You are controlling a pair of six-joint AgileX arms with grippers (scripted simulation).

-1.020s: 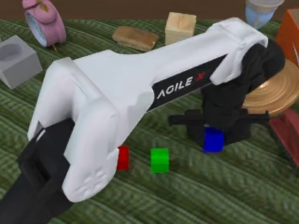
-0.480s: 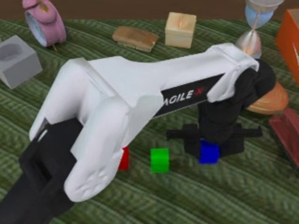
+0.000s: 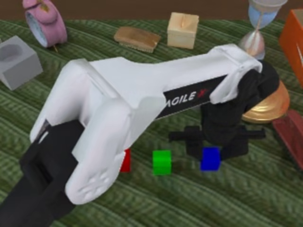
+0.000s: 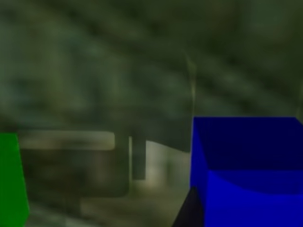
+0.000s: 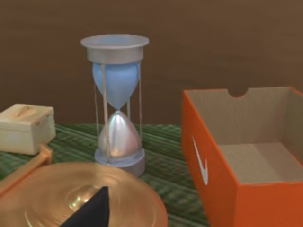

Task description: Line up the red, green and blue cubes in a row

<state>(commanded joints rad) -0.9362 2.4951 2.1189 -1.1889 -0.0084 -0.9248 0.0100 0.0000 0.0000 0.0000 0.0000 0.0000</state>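
Note:
The red cube [image 3: 125, 161], half hidden under my left arm, and the green cube [image 3: 162, 162] sit side by side on the green cloth. To their right, in line with them, is the blue cube [image 3: 209, 159], with my left gripper [image 3: 209, 152] shut on it from above. In the left wrist view the blue cube [image 4: 248, 175] fills the near side, a dark fingertip [image 4: 191, 212] rests against its edge, and the green cube [image 4: 10, 179] shows at the border. My right gripper [image 5: 97, 210] is parked off to the right, facing the gold disc [image 5: 61, 198].
At the back stand a pink alarm clock [image 3: 44, 21], a grey block with a hollow [image 3: 16, 59], a brown brush [image 3: 137, 39], a tan wooden block [image 3: 182, 29] and an hourglass [image 3: 258, 28]. An orange box [image 3: 293, 40], the gold disc [image 3: 267, 105] and a dark red object [image 3: 289, 135] are at the right.
My left gripper has carried the blue cube down and slightly left, level with the green and red cubes. In the last half second the arm hardly moved and the cube sank a little.

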